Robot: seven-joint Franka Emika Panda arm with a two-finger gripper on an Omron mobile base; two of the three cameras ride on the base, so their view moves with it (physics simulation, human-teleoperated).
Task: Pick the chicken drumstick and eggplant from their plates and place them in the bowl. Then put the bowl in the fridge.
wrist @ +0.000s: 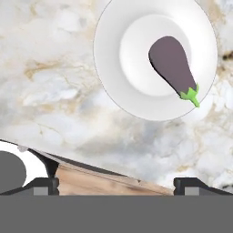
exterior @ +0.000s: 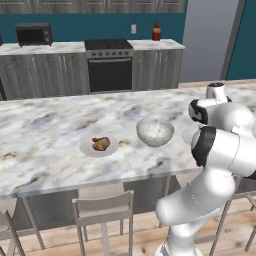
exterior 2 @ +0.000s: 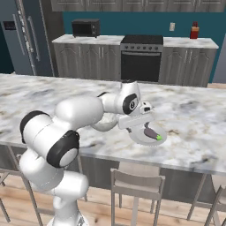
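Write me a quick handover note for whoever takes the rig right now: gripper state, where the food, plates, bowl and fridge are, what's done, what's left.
Gripper: open, holding nothing, poised above the marble counter near the eggplant's plate.
Eggplant: lying on its white plate, green end toward the plate rim.
Chicken drumstick: on the other plate, left of the bowl in the left base view.
Bowl: upright on the counter, no food seen in it.
Fridge: doors shut, far left in the right base view.
Done: nothing moved yet.
Left: put both items in the bowl, then put the bowl in the fridge.
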